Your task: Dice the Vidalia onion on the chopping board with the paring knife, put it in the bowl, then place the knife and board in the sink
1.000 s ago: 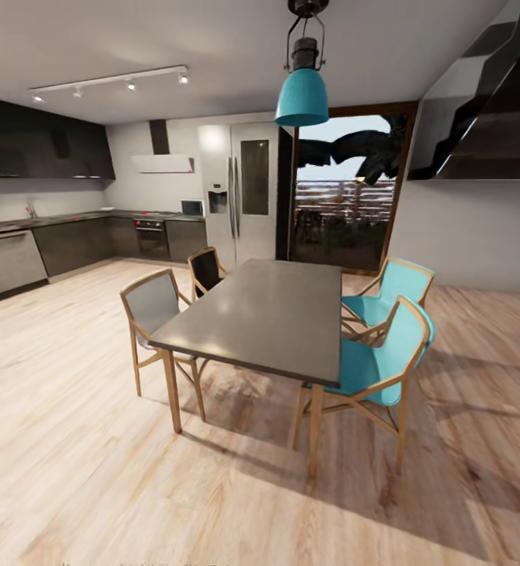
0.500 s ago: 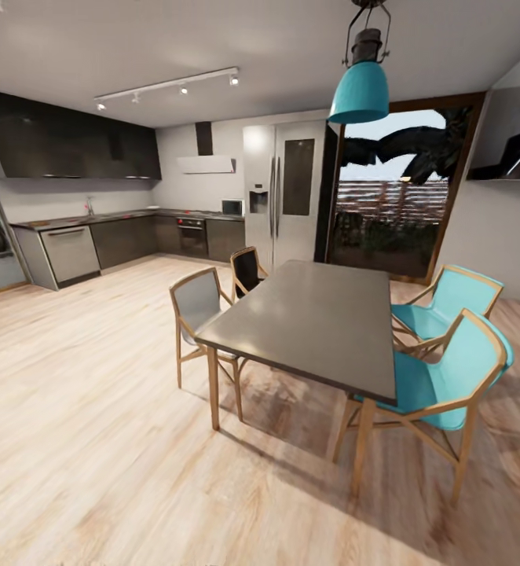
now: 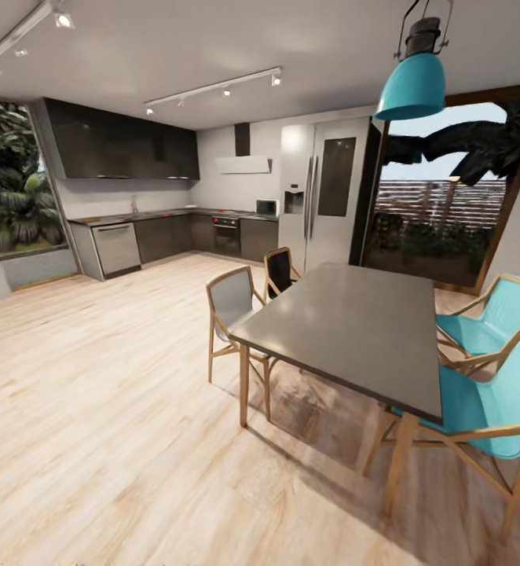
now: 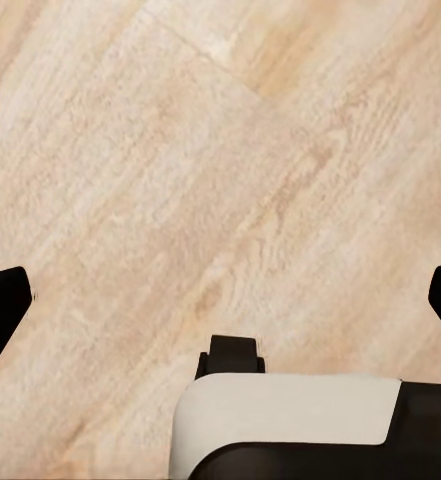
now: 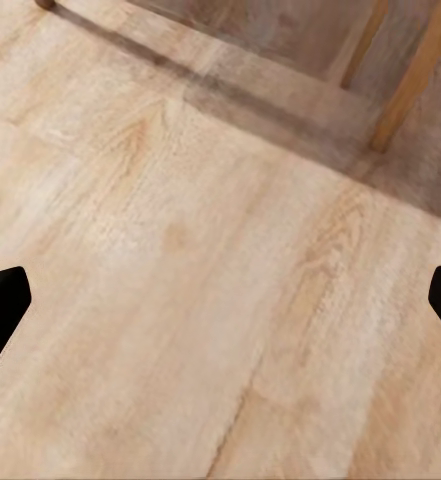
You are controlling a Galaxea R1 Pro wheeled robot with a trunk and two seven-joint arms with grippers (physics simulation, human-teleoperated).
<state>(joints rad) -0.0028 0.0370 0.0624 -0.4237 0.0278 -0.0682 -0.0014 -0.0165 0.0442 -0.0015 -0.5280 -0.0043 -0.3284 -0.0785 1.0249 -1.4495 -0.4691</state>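
The kitchen lies far off at the back left of the head view, with its grey countertop point(image 3: 162, 214) running over dark cabinets. A thin tap point(image 3: 134, 206) rises from it; the sink, onion, chopping board, paring knife and bowl are too distant to make out. In the left wrist view my left gripper point(image 4: 220, 305) hangs open over bare wooden floor, its black fingertips point(image 4: 2, 310) at the frame's edges. My right gripper point(image 5: 220, 305) is also open above the floor, with nothing between its fingertips point(image 5: 0, 305).
A grey dining table point(image 3: 354, 322) with wooden chairs point(image 3: 232, 303) and teal chairs point(image 3: 492, 393) stands right of centre. A teal lamp point(image 3: 413, 82) hangs above it. A fridge point(image 3: 323, 196) and oven point(image 3: 226, 233) line the back wall. Open wooden floor point(image 3: 95, 377) stretches left toward the kitchen.
The whole head view has swung left: the table and lamp have slid right in frame, the kitchen sits nearer the middle, and a window with plants has come in at the left.
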